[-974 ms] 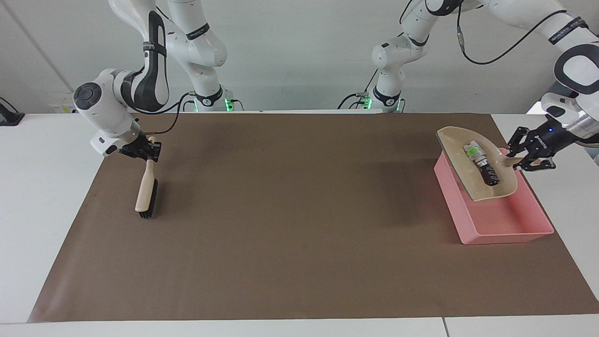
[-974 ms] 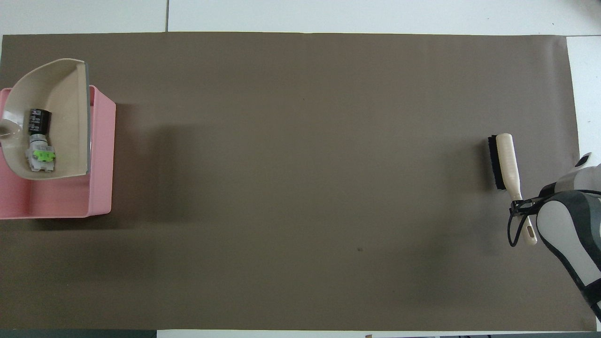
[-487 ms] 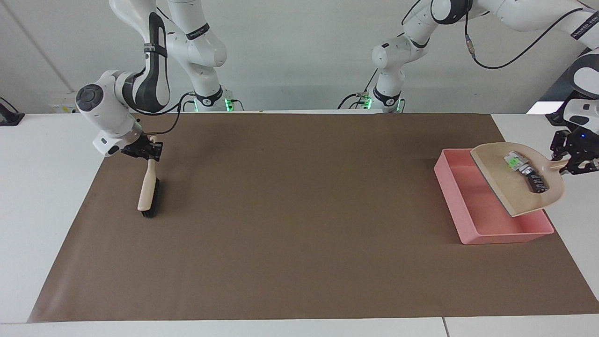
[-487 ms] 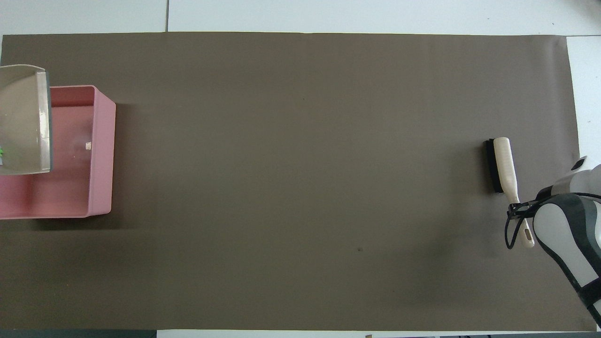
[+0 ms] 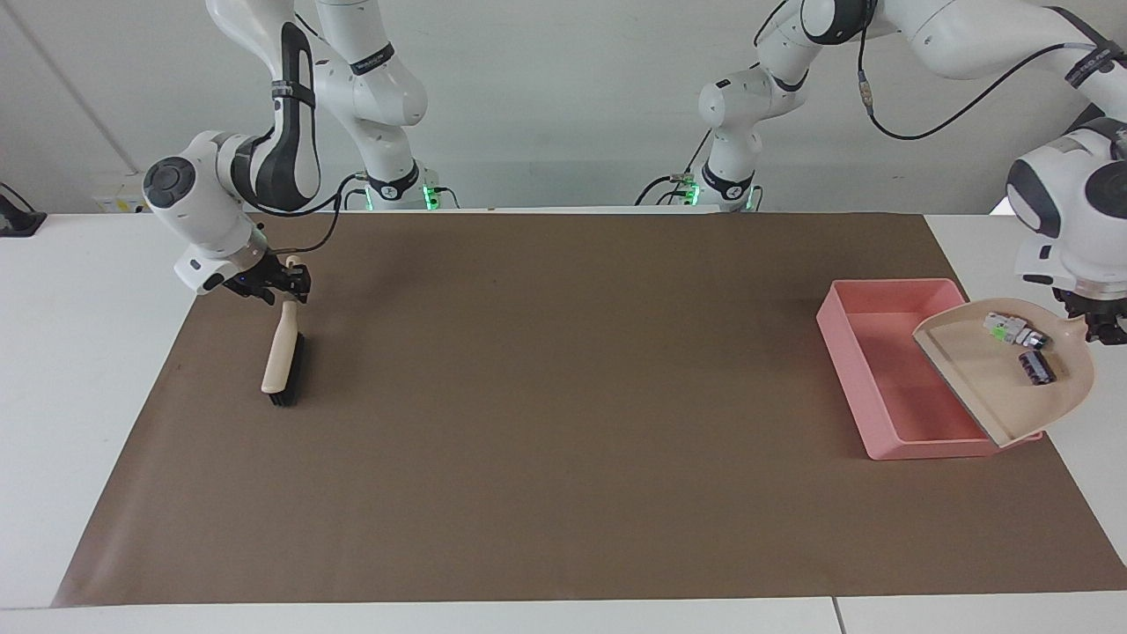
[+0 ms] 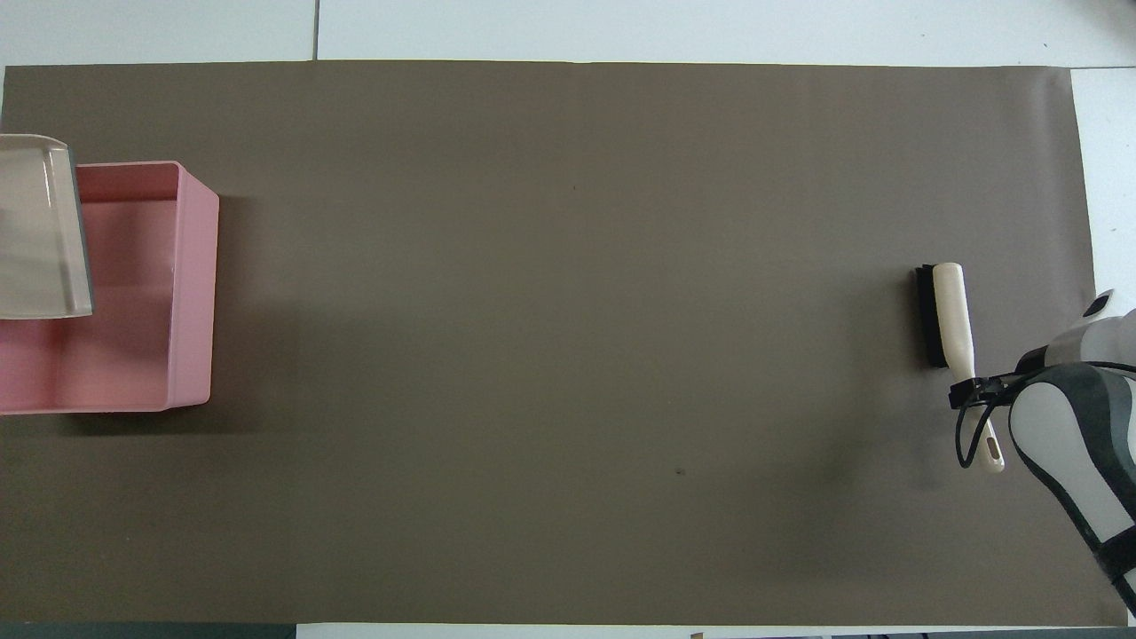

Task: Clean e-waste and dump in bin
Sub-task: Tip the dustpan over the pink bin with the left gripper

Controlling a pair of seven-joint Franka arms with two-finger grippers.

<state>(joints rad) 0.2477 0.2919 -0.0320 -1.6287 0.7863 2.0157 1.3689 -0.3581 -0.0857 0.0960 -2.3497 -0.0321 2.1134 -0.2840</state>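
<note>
The cream dustpan point(image 5: 986, 379) hangs tilted over the edge of the pink bin point(image 5: 933, 447) at the left arm's end of the table. My left gripper point(image 5: 1096, 326) is shut on its handle. Both pieces of e-waste lie in the pan near the handle: the white one with a green tip point(image 5: 1004, 328) and the dark cylinder point(image 5: 1036, 367). In the overhead view only part of the dustpan point(image 6: 40, 231) shows over the bin point(image 6: 191, 284), and the e-waste is out of view. My right gripper point(image 5: 280, 286) is at the handle end of the brush point(image 5: 283, 361).
A brown mat point(image 5: 563, 396) covers most of the white table. The brush point(image 6: 948, 315) rests on the mat at the right arm's end, with my right gripper point(image 6: 974, 390) at its handle. The bin's floor shows bare pink.
My left arm has swung the dustpan off the bin's middle toward the table's end. The e-waste slid toward the handle. The brush shifted slightly.
</note>
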